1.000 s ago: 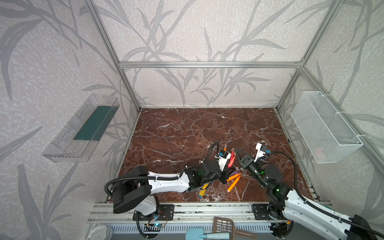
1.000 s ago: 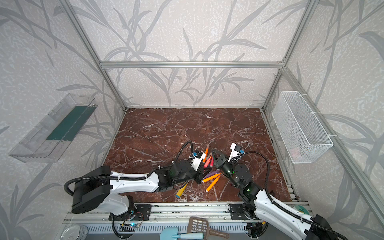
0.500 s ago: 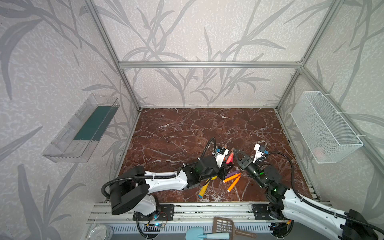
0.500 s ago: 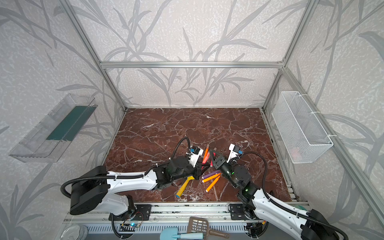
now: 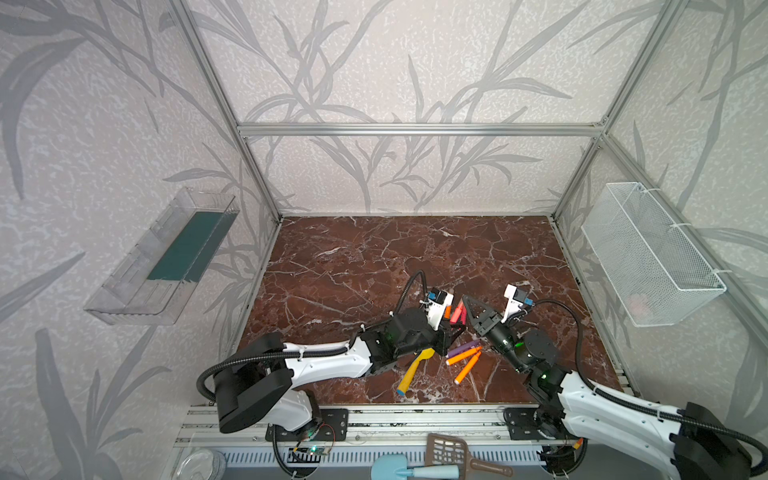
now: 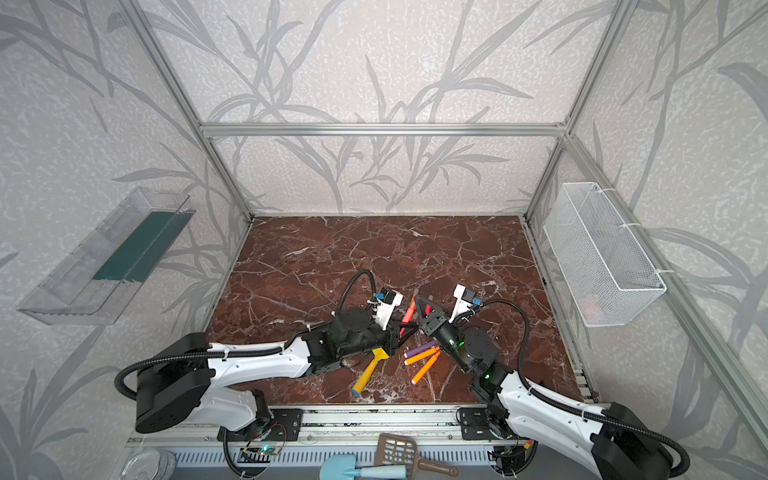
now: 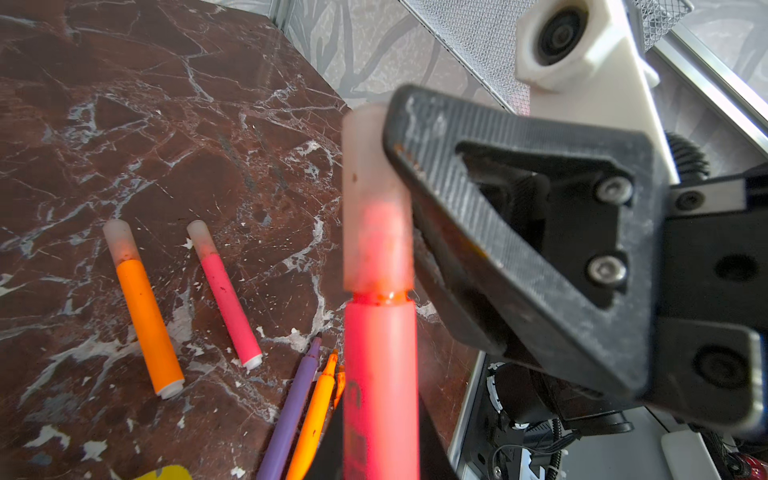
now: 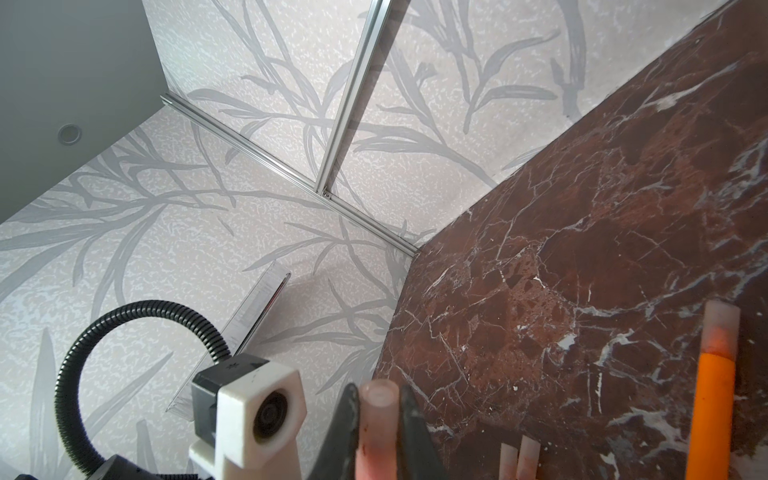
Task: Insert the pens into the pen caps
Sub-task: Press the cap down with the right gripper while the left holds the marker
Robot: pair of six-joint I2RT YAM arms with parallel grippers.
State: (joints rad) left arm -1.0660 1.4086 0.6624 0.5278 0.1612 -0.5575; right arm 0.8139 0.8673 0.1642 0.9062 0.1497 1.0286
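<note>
My left gripper [image 7: 380, 451] is shut on a red-pink pen [image 7: 380, 374], seen in both top views [image 5: 457, 312] [image 6: 409, 312]. A translucent pen cap [image 7: 374, 199] sits over its tip. My right gripper [image 8: 378, 392] is shut on that cap [image 8: 378, 428], and one of its black fingers [image 7: 519, 249] lies along it. The two grippers [image 5: 453, 328] [image 5: 468, 300] meet above the table's front middle. A capped orange pen [image 7: 145, 316] and a capped pink pen [image 7: 226, 299] lie on the table. A purple pen [image 5: 463, 347] and two orange pens [image 5: 463, 356] [image 5: 467, 369] lie uncapped.
A yellow toy shovel [image 5: 413, 372] lies beside the left arm near the front edge. Two pale stub ends [image 8: 519, 459] peek in at the right wrist view's edge. A clear bin [image 5: 166, 257] hangs on the left wall and a wire basket [image 5: 648, 257] on the right wall.
The left gripper has shifted slightly toward the back. The yellow shovel now shows more from under the left arm. Both grips are unchanged.
</note>
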